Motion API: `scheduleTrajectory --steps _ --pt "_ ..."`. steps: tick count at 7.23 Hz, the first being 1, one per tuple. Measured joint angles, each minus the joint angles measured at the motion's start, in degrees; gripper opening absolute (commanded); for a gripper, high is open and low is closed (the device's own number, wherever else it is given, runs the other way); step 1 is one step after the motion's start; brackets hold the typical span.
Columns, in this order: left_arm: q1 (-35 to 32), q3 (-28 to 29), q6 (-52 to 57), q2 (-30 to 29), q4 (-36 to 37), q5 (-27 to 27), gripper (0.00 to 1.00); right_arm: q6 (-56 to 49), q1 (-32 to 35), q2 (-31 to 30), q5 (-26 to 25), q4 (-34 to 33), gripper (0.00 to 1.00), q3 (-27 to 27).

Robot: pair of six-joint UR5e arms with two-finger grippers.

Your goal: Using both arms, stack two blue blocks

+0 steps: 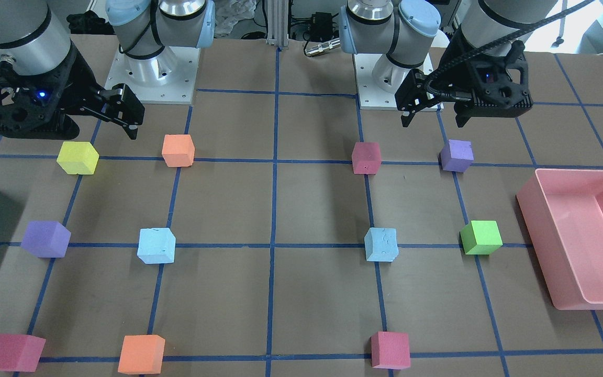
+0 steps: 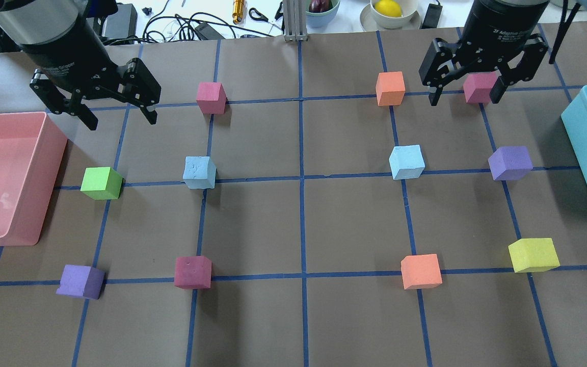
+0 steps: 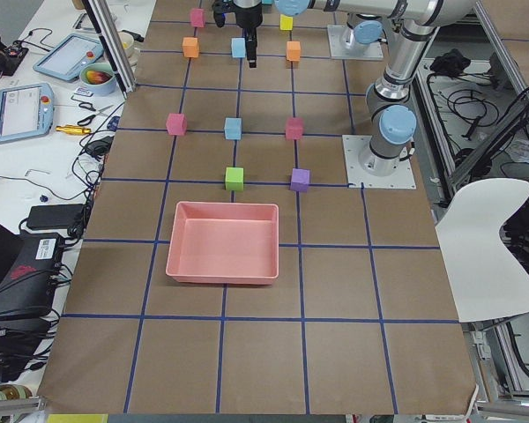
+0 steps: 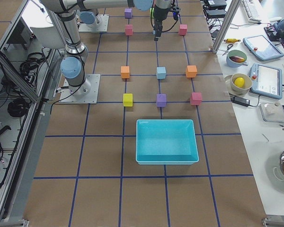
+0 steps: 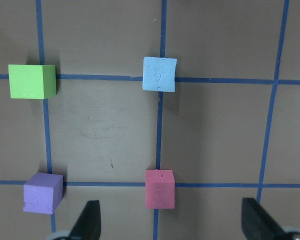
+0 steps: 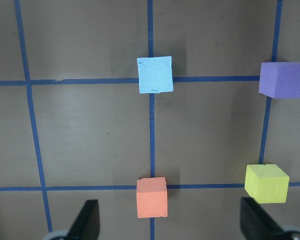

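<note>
Left gripper (image 2: 122, 121) and right gripper (image 2: 464, 99) are hanging with jaws spread (both empty); blue blocks (image 2: 199, 172) (image 2: 406, 162) are lying at their four and eight o'clock.

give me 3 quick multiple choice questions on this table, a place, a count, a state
1. The cube nearest the pink bin is: A green, B yellow, C orange.
2. Blue blocks on the table: A one, B two, C four.
3. The left gripper and right gripper are: A both open and empty, B both shut on blocks, C one open, one shut.
Answers: 1 A, the green cube sits just beside the bin; 2 B, two lie apart, unstacked; 3 A, both show spread fingers holding nothing.
</note>
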Motion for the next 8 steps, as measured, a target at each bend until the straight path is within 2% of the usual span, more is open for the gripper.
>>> scheduleTrajectory --steps 8 --pt "-0.09 -0.65 0.49 -0.19 0.06 -0.29 1.00 -0.09 -0.10 -0.01 -0.17 0.01 1.00 0.00"
